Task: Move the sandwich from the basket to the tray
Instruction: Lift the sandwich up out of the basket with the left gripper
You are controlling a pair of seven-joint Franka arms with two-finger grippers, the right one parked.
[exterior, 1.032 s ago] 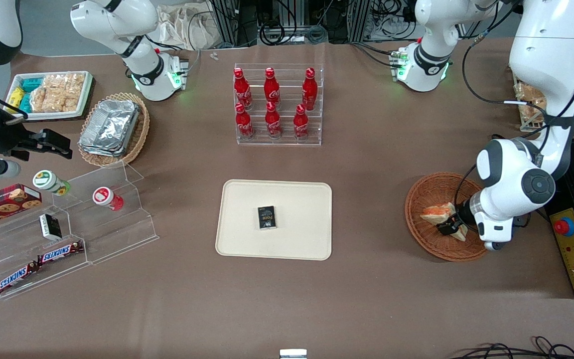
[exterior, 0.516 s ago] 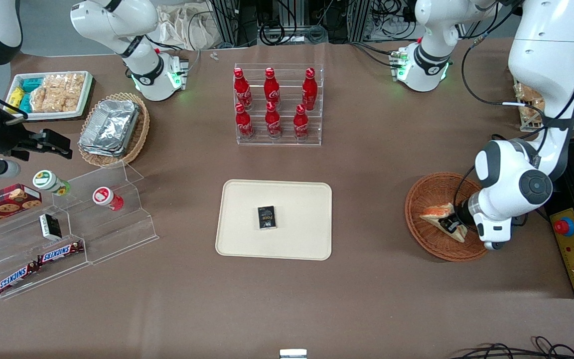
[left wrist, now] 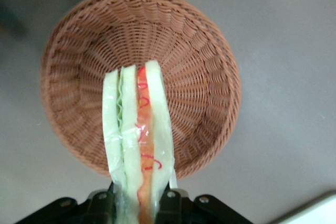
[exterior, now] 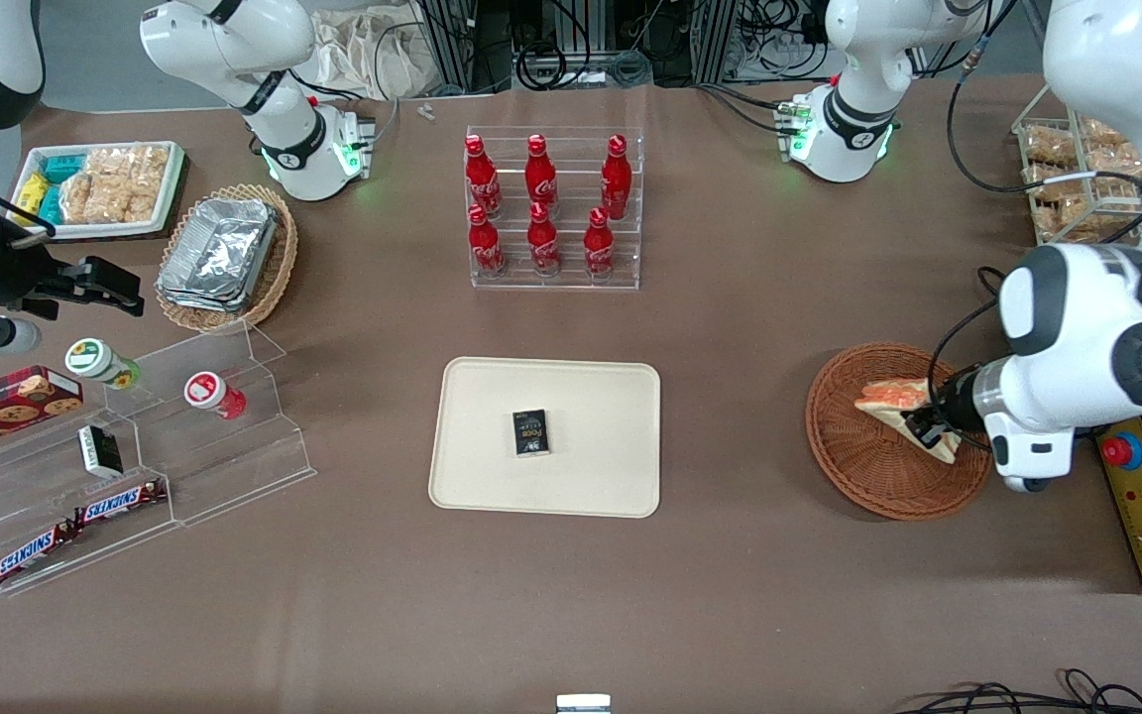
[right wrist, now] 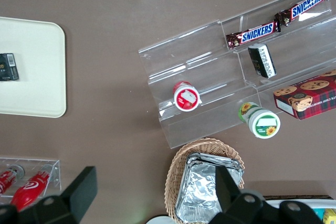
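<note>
Sandwich (exterior: 896,407) now hangs lifted above the basket (exterior: 863,476), fingers (left wrist: 170,203) of the gripper (left wrist: 140,205) clamped on it; carrying to the tray (exterior: 591,397) comes next.

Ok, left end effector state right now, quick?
Left end effector: closed on the sandwich, lifted above the basket.

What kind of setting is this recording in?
Likely a robotics lab staged as a snack counter: cola bottles in an acrylic rack, Snickers bars, cable clutter. The gripper holds the sandwich above the basket.
</note>
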